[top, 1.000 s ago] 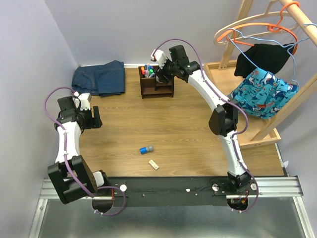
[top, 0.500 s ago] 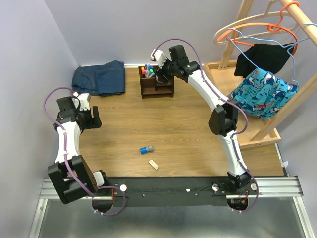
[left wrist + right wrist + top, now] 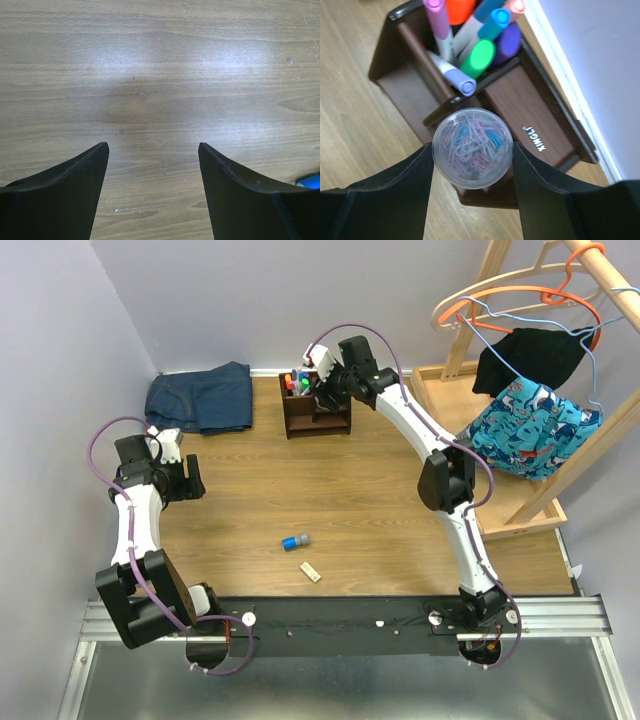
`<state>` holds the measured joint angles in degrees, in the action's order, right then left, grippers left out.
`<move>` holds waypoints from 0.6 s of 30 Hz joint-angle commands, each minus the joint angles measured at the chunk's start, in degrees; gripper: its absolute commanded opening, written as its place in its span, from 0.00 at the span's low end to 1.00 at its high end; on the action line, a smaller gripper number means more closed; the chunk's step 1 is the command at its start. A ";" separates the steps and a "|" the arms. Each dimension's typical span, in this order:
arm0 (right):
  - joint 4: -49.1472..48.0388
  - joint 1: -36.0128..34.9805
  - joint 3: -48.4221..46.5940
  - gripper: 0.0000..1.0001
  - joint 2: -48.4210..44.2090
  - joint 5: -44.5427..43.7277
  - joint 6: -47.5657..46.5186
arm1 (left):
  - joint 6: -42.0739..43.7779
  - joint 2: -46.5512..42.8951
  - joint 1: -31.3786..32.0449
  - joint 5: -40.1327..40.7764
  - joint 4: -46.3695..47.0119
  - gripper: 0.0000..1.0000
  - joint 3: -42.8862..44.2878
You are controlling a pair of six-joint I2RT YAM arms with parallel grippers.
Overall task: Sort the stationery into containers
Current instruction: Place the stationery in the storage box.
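Observation:
My right gripper [image 3: 472,150] is shut on the small clear round tub [image 3: 472,148] full of coloured paper clips, held just above the dark brown wooden organiser [image 3: 547,132]. In the top view that gripper [image 3: 322,388] hovers over the organiser [image 3: 318,416] at the back of the table. Markers and highlighters [image 3: 479,30] stand in its taller pen section. The short blue-grey cylinder [image 3: 295,540] and the small beige block [image 3: 310,571] lie on the table near the front. My left gripper [image 3: 152,150] is open and empty over bare wood at the left [image 3: 188,478].
A folded blue denim cloth [image 3: 200,396] lies at the back left corner. A wooden rack with hangers and clothes [image 3: 535,390] stands to the right of the table. A blue object edge [image 3: 310,181] shows beside my left gripper's right finger.
My right gripper with the tub has sunk slightly toward the organiser. The left arm has not moved.

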<state>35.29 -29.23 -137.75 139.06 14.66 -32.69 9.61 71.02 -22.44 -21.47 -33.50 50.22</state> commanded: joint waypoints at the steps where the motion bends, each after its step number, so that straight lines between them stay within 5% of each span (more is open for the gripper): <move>1: -3.03 0.76 0.64 0.61 1.03 -2.53 0.96 | 0.24 0.78 -0.50 -0.76 -0.17 0.81 0.58; 14: -4.70 1.02 -1.82 0.63 3.49 -1.38 2.63 | 0.76 0.08 -0.42 -0.59 -0.87 0.82 0.23; 18: -6.54 1.11 -1.73 0.72 3.85 -3.93 3.59 | 0.76 -0.01 -0.50 -0.50 -1.04 0.81 0.41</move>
<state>33.06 -29.02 -138.15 139.96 14.31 -29.80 9.67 71.90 -22.44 -21.47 -33.54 50.22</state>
